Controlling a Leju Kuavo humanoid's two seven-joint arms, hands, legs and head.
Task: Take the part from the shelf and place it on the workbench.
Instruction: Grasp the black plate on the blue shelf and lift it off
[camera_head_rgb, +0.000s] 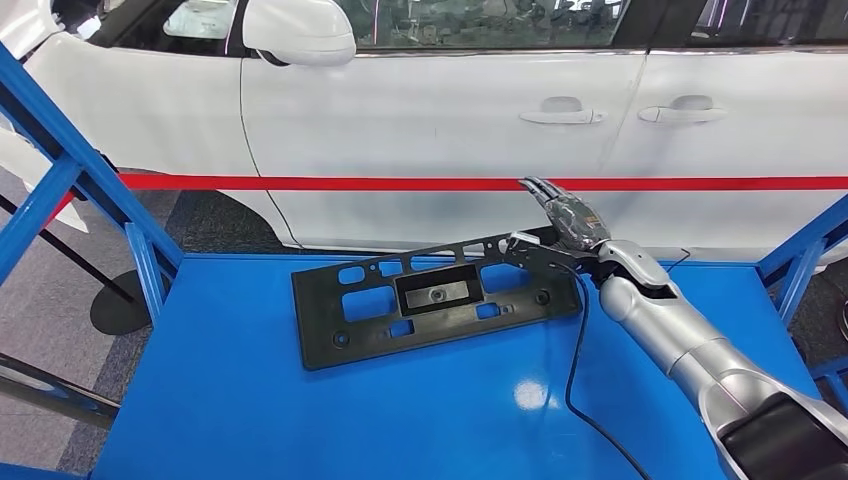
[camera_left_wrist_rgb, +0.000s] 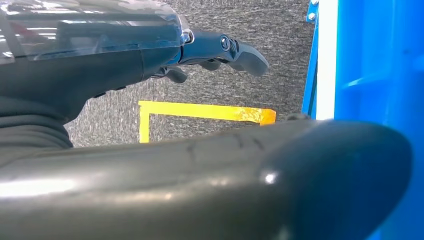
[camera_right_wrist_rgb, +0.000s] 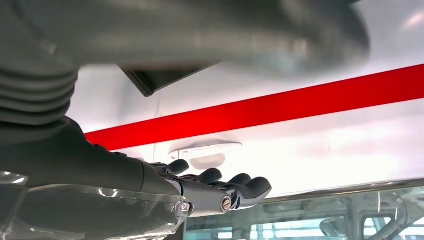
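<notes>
The part (camera_head_rgb: 430, 300), a long flat black plastic panel with several cut-outs, lies tilted, its right end raised, on the blue workbench (camera_head_rgb: 400, 410), slightly skewed, near its far edge. My right hand (camera_head_rgb: 565, 225) is at the panel's right end, its fingers stretched out straight above and past the panel and its thumb lying over the end. In the right wrist view a dark corner of the part (camera_right_wrist_rgb: 150, 80) shows under the blurred thumb, apart from the straight fingers (camera_right_wrist_rgb: 225, 187). My left hand (camera_left_wrist_rgb: 215, 50) hangs over grey carpet beside the bench, holding nothing.
A white car (camera_head_rgb: 450, 120) stands just behind the bench, with a red barrier tape (camera_head_rgb: 300, 182) across it. Blue frame struts rise at the bench's left (camera_head_rgb: 60, 150) and right (camera_head_rgb: 800, 250). A black cable (camera_head_rgb: 575, 370) trails from my right wrist over the bench top. Yellow floor tape (camera_left_wrist_rgb: 200, 111) marks the carpet.
</notes>
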